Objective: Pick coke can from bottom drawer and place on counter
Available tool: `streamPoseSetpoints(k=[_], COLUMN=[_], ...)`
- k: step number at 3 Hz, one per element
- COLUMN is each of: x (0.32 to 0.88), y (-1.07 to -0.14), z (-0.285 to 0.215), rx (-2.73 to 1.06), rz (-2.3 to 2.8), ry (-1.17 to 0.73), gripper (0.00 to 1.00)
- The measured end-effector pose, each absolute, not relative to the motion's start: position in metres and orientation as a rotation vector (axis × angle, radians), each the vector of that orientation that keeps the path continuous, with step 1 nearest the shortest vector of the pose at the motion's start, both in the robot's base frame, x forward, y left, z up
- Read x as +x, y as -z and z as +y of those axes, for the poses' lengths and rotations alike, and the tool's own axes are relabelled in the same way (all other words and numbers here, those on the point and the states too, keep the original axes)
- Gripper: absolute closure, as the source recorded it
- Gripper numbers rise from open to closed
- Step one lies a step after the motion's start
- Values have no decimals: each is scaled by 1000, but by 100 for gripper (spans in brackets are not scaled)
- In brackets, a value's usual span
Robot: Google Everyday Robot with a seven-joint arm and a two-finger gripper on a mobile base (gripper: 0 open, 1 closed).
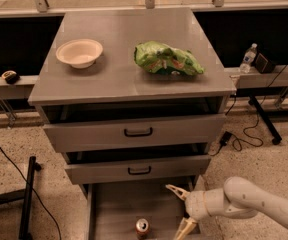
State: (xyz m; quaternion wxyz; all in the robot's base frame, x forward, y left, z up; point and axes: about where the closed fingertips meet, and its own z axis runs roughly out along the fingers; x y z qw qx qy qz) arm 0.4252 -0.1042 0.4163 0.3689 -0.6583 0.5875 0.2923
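The coke can (142, 227), red with a silver top, stands upright in the open bottom drawer (116, 209) near its front middle. My gripper (180, 210) hangs over the right part of that drawer, to the right of the can and apart from it. Its two pale fingers are spread wide, one pointing up-left (176, 190) and one down (182, 229), with nothing between them. The counter (119, 74) is the grey metal top of the cabinet, above the drawers.
A white bowl (79, 52) sits on the counter's left and a green chip bag (167, 60) on its right. Two upper drawers with black handles (138, 132) stick out partly. A water bottle (247, 58) stands on a ledge at right; cables lie on the floor.
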Motion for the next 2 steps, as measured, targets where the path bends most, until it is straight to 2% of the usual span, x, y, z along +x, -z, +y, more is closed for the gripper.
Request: streamPoseSetpoints(k=[2], x=[451], y=[-315], z=[-63], rx=[-1668], rz=[1483], ry=[-799], gripper=[0])
